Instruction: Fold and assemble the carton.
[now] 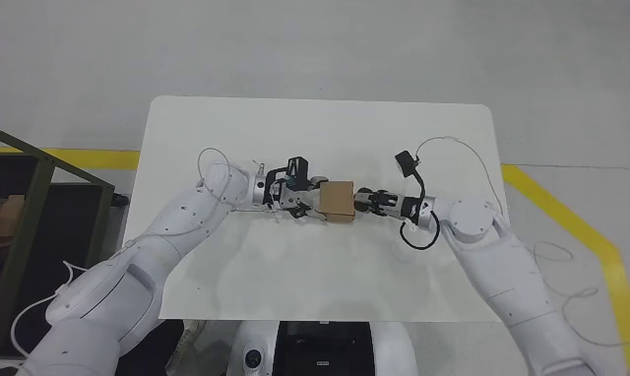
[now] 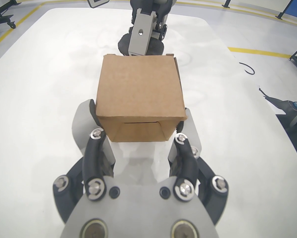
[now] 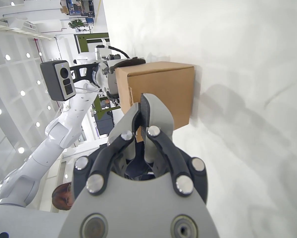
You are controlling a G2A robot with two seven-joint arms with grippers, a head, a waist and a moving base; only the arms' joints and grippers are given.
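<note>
A brown carton point(image 1: 337, 201) lies on its side at the middle of the white table point(image 1: 413, 278). In the left wrist view its open end point(image 2: 141, 130) faces the camera, with flaps folded inward. My left gripper point(image 2: 138, 118) straddles that end, one finger point(image 2: 90, 111) against each side wall, holding the carton point(image 2: 138, 87). From the opposite side my right gripper point(image 3: 141, 101) meets the carton point(image 3: 163, 87) with fingers pressed together, a strip of cardboard showing between them. The left wrist view shows the right gripper point(image 2: 136, 53) at the carton's far upper edge.
Both arms meet at the table's centre, one from either side. A thin black cable point(image 2: 247, 69) loops from the right arm's wrist. A green frame point(image 1: 39, 194) stands off the table's left edge. Yellow floor tape point(image 1: 551, 204) runs past the right edge.
</note>
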